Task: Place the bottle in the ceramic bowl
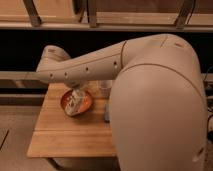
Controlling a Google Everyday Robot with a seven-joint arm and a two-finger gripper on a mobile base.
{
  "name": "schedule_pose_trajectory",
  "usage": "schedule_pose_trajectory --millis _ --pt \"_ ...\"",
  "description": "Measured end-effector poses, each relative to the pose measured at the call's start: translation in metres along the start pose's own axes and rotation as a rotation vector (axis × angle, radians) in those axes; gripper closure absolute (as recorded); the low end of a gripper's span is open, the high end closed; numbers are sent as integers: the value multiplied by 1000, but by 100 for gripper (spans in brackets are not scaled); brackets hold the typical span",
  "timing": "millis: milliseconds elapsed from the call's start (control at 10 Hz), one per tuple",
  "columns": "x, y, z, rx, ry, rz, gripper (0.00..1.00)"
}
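The cream-white bottle [74,103] hangs tilted, cap end up, over the orange-red ceramic bowl [87,103] at the back left of the wooden table. Its lower end overlaps the bowl in the picture; I cannot tell if it touches the bowl. My gripper [77,91] is right above the bowl, at the end of the big white arm, and is shut on the bottle's upper end. The arm hides most of the gripper.
The wooden table [65,135] has its front edge near me and open floor to the left. A clear cup [104,87] stands right of the bowl. A blue block [106,114] shows partly beside the arm's body, which covers the table's right side.
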Motion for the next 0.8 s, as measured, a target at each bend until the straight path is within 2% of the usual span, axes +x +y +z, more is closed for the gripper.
schedule_pose_trajectory --millis 200,400,600,700,800 --pt "29 -10 -8 57 72 40 100" --pt "56 -13 5 104 95 88 100" --pt "67 -15 28 152 46 133 100" --pt "64 -17 46 180 -18 155 100" --pt "52 -19 64 200 -105 166 100"
